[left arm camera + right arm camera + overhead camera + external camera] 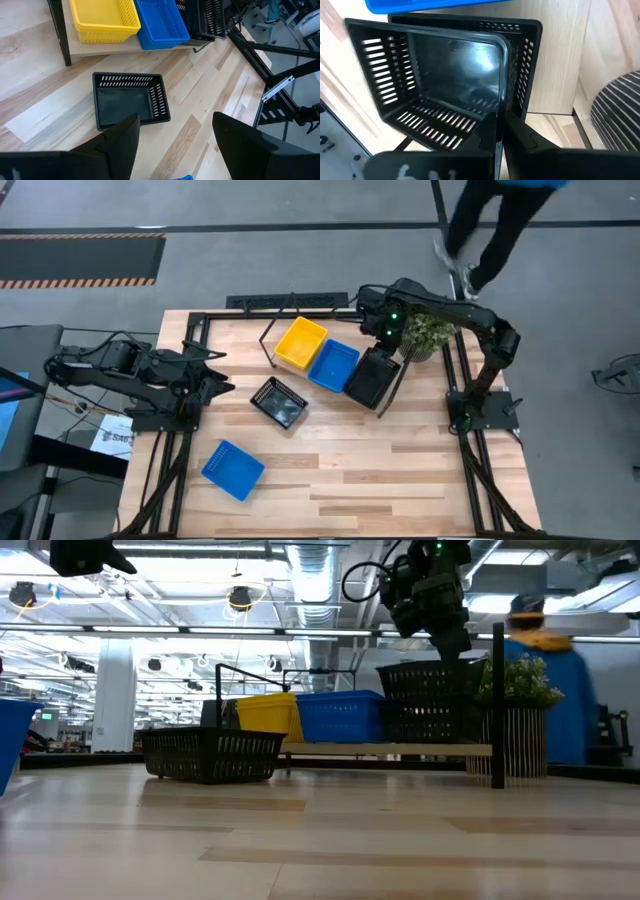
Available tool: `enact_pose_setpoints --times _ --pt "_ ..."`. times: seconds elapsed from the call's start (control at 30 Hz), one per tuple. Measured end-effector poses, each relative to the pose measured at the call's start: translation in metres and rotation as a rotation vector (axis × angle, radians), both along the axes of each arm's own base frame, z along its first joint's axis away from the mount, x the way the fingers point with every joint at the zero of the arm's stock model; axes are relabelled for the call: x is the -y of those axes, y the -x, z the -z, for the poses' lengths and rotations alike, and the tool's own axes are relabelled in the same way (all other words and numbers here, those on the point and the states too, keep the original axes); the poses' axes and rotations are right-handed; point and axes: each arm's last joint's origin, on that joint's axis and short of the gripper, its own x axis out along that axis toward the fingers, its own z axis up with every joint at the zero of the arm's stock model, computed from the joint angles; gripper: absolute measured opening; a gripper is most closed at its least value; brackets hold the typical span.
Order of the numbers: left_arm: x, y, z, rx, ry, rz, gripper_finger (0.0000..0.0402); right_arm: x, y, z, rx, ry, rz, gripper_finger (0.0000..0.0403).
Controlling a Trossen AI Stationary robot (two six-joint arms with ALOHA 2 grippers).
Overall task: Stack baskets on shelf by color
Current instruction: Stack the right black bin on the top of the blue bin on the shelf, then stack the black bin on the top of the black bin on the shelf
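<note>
A yellow basket point(300, 343), a blue basket point(333, 365) and black baskets point(372, 377) stand side by side on the shelf point(400, 749). My right gripper point(384, 348) is shut on the upper black basket point(445, 75), which sits askew over a second black basket point(530, 45). Another black basket point(278, 401) rests bottom down on the table in front of the shelf, and a blue basket point(232, 469) lies nearer the front left. My left gripper point(222, 380) is open and empty, left of the loose black basket point(127, 100). My right gripper pinches the upper black basket's side wall at its rim point(501, 107), near a corner, between its two fingers. The fingers come from above, slanting down. The basket is tilted, and its lower part sits in the second black basket on the shelf.
A potted green plant point(428, 332) stands right beside the shelf's right end, close to my right arm. A person point(490, 220) walks past beyond the table's far edge. The table's black frame rails point(260, 55) run along its edges.
</note>
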Motion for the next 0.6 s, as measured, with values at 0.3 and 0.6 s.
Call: enact_pose_setpoints --times 0.3,0.6 --pt "0.0 -0.0001 0.0 -0.001 -0.001 0.001 0.0238 0.0031 0.0014 0.0003 -0.007 -0.003 0.041 0.0072" --pt "0.0 0.0 0.0 0.0 0.0 0.001 0.0238 0.0038 0.0023 -0.0004 -0.006 -0.006 0.056 0.0154"
